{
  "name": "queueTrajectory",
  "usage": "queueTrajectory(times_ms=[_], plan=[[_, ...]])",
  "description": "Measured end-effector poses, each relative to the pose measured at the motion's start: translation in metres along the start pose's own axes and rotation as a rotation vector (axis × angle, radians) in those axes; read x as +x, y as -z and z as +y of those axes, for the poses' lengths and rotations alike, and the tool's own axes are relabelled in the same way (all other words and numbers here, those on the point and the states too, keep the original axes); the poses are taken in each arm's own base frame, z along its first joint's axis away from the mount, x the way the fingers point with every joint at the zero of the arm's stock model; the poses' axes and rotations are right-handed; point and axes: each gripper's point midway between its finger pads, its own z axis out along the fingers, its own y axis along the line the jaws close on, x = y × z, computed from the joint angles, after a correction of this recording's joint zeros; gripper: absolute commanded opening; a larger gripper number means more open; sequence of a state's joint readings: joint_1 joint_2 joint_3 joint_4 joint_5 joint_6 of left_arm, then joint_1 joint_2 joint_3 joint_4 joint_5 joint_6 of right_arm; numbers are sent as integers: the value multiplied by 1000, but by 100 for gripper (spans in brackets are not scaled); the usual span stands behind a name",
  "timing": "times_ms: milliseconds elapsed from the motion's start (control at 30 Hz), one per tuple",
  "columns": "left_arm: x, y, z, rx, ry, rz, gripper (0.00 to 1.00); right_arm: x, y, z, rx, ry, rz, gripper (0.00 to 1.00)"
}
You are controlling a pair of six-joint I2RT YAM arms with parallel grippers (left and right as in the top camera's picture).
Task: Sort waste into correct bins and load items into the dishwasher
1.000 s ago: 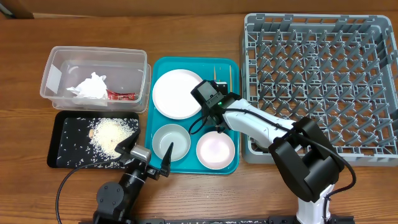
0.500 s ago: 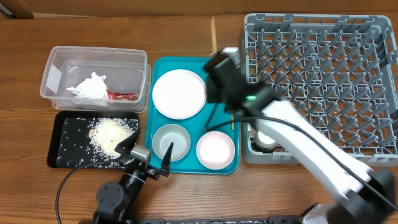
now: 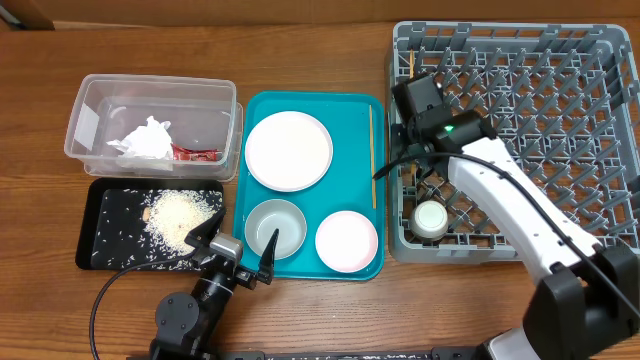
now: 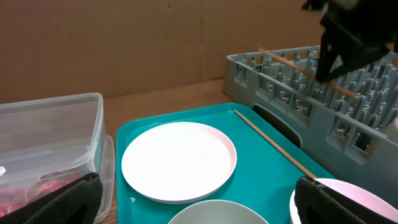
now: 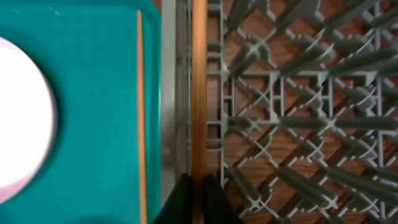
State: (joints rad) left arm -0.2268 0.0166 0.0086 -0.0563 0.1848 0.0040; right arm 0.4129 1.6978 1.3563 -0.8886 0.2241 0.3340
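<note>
The right arm's fingers (image 5: 185, 198) are clenching one chopstick (image 5: 199, 93) above the dishwasher rack (image 3: 600, 130), at its wall nearest the teal tray (image 3: 350, 205). The other chopstick (image 3: 372, 150) is lying on that tray, and the left fingers (image 3: 268, 266) are sitting released.

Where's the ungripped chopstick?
Overhead, the chopstick lies along the teal tray's right side, between the white plate and the dishwasher rack.

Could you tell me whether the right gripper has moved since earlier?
Yes. The right gripper went rightward, off the teal tray to the dishwasher rack's tray-side edge, gripping a chopstick.
</note>
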Motion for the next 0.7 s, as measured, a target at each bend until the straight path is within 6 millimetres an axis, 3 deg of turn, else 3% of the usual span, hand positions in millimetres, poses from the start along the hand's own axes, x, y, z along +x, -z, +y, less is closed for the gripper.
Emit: queueTrajectory(times_ms=[67,133,167,200,333,433,567,700], plan=[[0,0,0,0,0,0,100,7,-6,2,-5,14,31,8],[0,0,0,0,0,0,100,11,-9,5,-13,21,44,55],[0,0,0,0,0,0,100,12,-9,7,-16,31,47,66],[0,0,0,0,0,0,100,14,-8,9,-20,37,52,68],[0,0,0,0,0,0,100,20,-5,22,-37,75,57,63],[0,0,0,0,0,0,100,22,-1,42,-67,116,34,59],[0,0,0,0,0,0,100,33,11,89,-139,213,-10,54],[0,0,0,0,0,0,100,38,17,122,-183,270,-62,50]])
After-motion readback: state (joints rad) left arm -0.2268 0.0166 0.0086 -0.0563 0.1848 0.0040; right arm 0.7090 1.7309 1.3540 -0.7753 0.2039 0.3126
